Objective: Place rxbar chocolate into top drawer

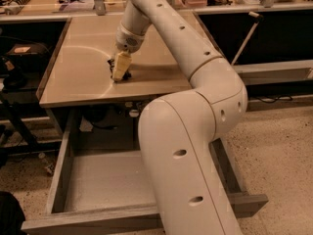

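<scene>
On the table (73, 77), rxbar chocolate (127, 76) is mostly hidden by gripper (118, 75); below the table, top drawer (100, 180) is partly covered by arm (195, 131).

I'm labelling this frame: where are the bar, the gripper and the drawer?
Bar (126, 75), camera view: dark wrapper edge beside the gripper.
Gripper (119, 75), camera view: its tip, down at the bar.
Drawer (105, 180), camera view: bare floor, pulled open.
</scene>
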### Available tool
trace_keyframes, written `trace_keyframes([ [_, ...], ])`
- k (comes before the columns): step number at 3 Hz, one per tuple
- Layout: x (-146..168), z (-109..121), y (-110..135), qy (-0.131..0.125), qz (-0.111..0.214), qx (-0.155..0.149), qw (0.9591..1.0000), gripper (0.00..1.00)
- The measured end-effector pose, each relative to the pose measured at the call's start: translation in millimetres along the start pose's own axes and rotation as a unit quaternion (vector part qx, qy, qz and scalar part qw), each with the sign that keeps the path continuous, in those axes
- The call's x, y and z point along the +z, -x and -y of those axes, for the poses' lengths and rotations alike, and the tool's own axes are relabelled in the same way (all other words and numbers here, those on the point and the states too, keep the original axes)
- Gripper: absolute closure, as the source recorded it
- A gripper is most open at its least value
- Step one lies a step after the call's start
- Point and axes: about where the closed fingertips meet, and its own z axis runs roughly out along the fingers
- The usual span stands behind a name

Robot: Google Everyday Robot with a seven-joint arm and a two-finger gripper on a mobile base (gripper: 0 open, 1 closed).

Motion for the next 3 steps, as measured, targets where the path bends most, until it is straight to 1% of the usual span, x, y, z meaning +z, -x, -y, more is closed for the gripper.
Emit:
trace_keyframes([
  [1,0,0,0,0.000,0.000,0.000,1.0000,0.86],
  [2,-4,0,2,0.000,0.000,0.000,1.0000,1.00],
  [3,-13,2,3,-0.021,0.009,0.004,0.9997,1.00],
])
